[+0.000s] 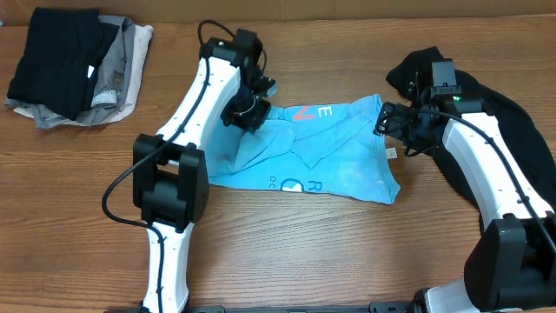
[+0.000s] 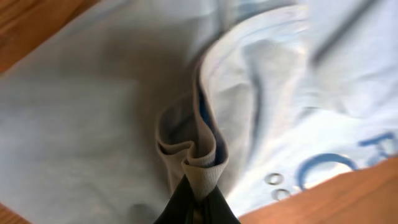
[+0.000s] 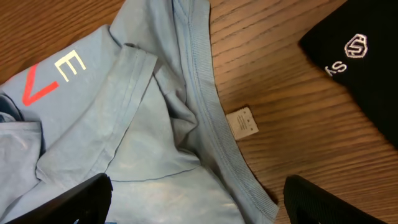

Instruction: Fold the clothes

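Note:
A light blue T-shirt (image 1: 334, 156) with printed letters lies crumpled in the middle of the table. My left gripper (image 1: 248, 113) is shut on a bunched edge of the shirt (image 2: 202, 165) at its left side, lifting the cloth into a fold. My right gripper (image 1: 387, 122) is open above the shirt's right end, its fingers on either side of the ribbed collar edge (image 3: 217, 134). A small white tag (image 3: 242, 121) lies on the wood beside the collar.
A black garment (image 1: 486, 104) with a white logo (image 3: 351, 50) lies at the right, under my right arm. A pile of black and grey folded clothes (image 1: 78, 65) sits at the back left. Bare wooden table (image 1: 347, 252) lies in front.

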Robot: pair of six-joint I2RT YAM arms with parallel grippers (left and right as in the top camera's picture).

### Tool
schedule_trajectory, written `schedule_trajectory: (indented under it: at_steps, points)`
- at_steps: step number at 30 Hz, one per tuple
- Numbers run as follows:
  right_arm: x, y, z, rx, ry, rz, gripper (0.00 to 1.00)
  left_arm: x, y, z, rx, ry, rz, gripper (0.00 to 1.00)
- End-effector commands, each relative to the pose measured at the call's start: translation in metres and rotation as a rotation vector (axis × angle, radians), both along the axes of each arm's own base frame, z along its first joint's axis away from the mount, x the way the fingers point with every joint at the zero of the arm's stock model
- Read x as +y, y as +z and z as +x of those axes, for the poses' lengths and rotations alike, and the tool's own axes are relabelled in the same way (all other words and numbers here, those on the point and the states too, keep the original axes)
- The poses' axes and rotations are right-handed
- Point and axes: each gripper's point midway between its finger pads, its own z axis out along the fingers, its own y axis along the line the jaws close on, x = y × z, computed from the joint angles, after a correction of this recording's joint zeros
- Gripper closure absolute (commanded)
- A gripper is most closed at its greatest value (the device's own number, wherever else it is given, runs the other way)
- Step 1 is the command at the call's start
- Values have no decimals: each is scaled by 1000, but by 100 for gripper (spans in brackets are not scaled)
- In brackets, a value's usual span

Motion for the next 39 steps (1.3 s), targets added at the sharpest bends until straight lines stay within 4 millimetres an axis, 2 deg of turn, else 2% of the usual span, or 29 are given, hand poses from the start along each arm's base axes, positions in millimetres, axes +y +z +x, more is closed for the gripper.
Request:
schedule_trajectory:
  at_steps: [1,10,12,17,20,21,23,26,30,35,39]
  points:
    - [-3,15,7,-50,-5,-12,9,-26,8,-12,22,-29,-49,96]
    - [-5,15,7,-50,-8,-21,8,-75,-1,-63,118,-161,-57,96]
    - [-5,15,7,-50,-8,-21,8,-85,-1,-72,124,-190,-53,91]
    - [-5,15,7,-50,-8,-22,8,-101,-2,-87,129,-244,-37,66]
    - [-5,15,8,-51,-8,-22,8,-105,-2,-91,129,-258,-34,30]
    - [-5,15,7,-51,-8,-22,8,-104,-3,-90,126,-259,-29,14]
    - [-5,15,7,-50,-8,-22,8,-101,-3,-88,116,-260,-9,0]
    - [-5,15,7,-49,-8,-22,8,-92,-3,-80,101,-243,11,0]
    - [-5,15,7,-50,-9,-21,5,-78,10,-62,79,-180,-4,0]
    - [-1,13,6,-43,0,2,1,-61,48,-30,2,-83,-53,0]
    - [2,3,-2,-17,10,14,0,-47,83,-6,-84,-36,-88,0]
